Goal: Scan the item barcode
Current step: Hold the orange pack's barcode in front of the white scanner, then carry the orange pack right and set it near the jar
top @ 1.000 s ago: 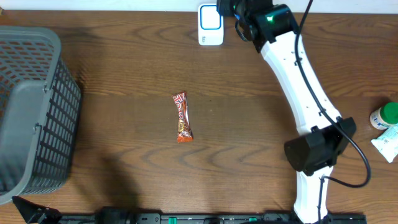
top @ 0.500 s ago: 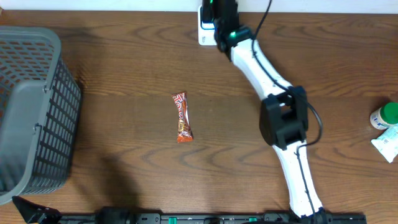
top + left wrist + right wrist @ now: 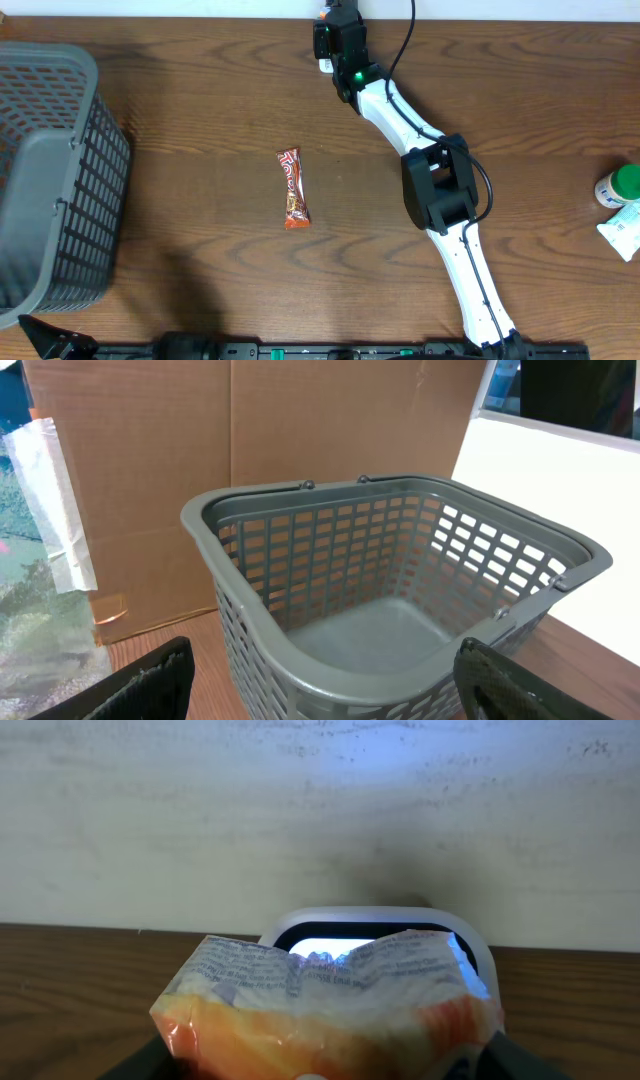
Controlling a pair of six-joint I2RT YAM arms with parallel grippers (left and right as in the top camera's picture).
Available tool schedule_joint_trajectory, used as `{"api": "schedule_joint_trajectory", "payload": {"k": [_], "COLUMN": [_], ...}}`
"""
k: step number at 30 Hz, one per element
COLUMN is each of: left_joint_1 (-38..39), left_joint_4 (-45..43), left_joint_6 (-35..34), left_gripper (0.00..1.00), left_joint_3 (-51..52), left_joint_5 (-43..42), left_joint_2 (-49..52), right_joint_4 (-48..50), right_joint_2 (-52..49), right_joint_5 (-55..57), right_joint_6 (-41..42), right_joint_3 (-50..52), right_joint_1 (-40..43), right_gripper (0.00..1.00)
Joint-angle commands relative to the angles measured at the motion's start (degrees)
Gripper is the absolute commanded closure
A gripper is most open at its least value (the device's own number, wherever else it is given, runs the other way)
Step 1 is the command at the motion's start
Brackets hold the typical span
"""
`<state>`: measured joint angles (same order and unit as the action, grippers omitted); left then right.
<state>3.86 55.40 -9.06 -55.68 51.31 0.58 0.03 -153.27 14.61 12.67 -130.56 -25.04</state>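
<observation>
Right arm point(image 3: 400, 112) is sitting outstretched toward top center of frame, right gripper point(image 3: 337, 32) clamping an orange snack packet point(image 3: 330, 1005), holding it just before the barcode scanner point(image 3: 372, 917) lit window.

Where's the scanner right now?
In the right wrist view the scanner stands by the wall, just behind the orange packet; overhead, it's mid-way along the table at the far edge.

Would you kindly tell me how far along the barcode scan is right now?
Done: the right gripper grips the orange-and-white packet. In hand: it is held facing the lit scanner. Left: a registered scan cannot be confirmed; the candy bar lies apart, ungripped.
</observation>
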Motion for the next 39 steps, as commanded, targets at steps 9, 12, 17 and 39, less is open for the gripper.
{"api": "schedule_joint_trajectory", "payload": {"k": [9, 12, 17, 39], "left_joint_1": [0.1, 0.1, 0.1, 0.1], "left_joint_4": [-0.2, -0.2, -0.6, 1.6], "left_joint_6": [-0.3, -0.3, -1.5, -3.7], "left_gripper": [0.17, 0.17, 0.17, 0.17], "left_joint_3": [0.5, 0.5, 0.5, 0.5], "left_joint_5": [0.1, 0.1, 0.1, 0.1], "left_joint_2": [-0.4, -0.4, -0.4, -0.4], "right_joint_4": [-27.3, -39.3, -54.8, -77.8], "right_joint_2": [18.6, 26.1, 33.4, 9.4], "right_joint_5": [0.4, 0.5, 0.6, -7.0], "right_joint_6": [-3.4, -3.3, -0.9, 8.7], "right_joint_3": [-2.1, -2.1, -2.1, -0.2], "right_joint_1": [2.5, 5.1, 13.4, 48.5], "right_gripper": [0.43, 0.43, 0.42, 0.49]}}
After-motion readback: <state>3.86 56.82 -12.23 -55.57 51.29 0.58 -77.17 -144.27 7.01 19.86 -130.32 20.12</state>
